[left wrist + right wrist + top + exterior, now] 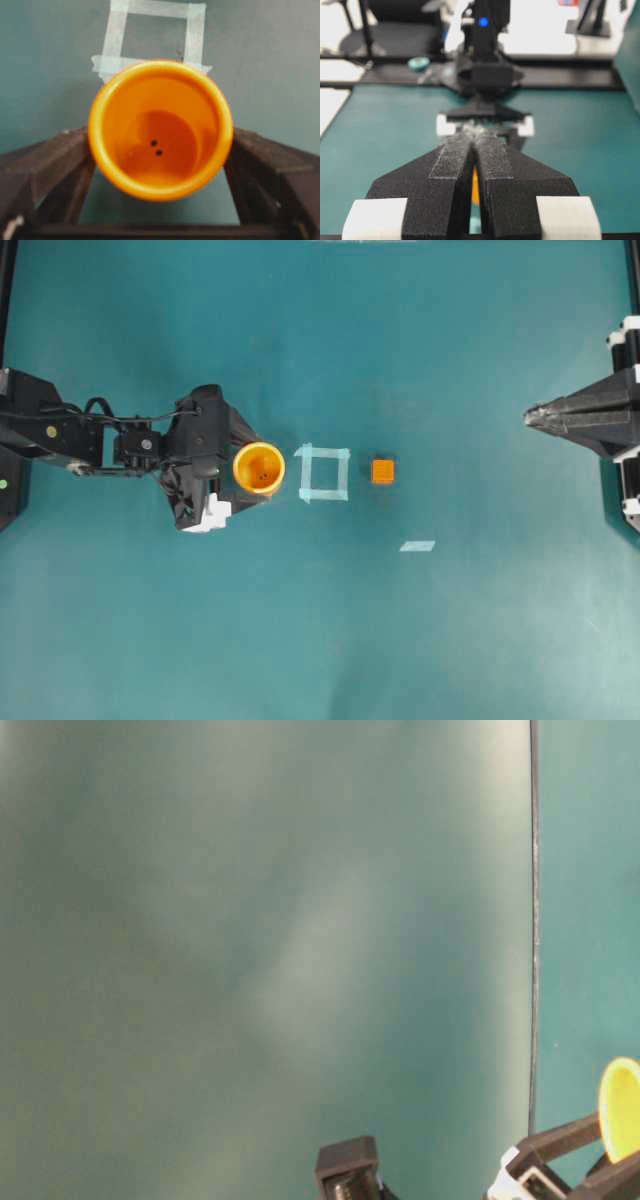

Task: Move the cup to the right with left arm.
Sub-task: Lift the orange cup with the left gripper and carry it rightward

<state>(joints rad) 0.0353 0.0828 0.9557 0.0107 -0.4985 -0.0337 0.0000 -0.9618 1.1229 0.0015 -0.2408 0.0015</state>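
You have the cup (259, 467) sitting upright on the teal table (450, 640), left of centre in the overhead view, with the left gripper (240, 468) spread wide around it: in the left wrist view one black finger (55, 165) stands on each side of the cup's wall, very near it, though you cannot tell whether either one touches. Nothing is clamped. Just right of the cup lies a square outline of pale tape (323, 472), its near-left corner almost under the cup's rim, and right of that, a little apart, sits a small orange cube (383, 471). A loose strip of tape (417, 546) lies lower right of the cube. Beyond the cube the table runs bare to the right gripper (530, 417), which rests at the right edge with its jaws pressed together (its padded inner faces look rough and grainy). The cup is smooth, glossy plastic, round, with a thick rolled rim and two dark specks on its floor. The table surface is matte. The table-level view is mostly blur.
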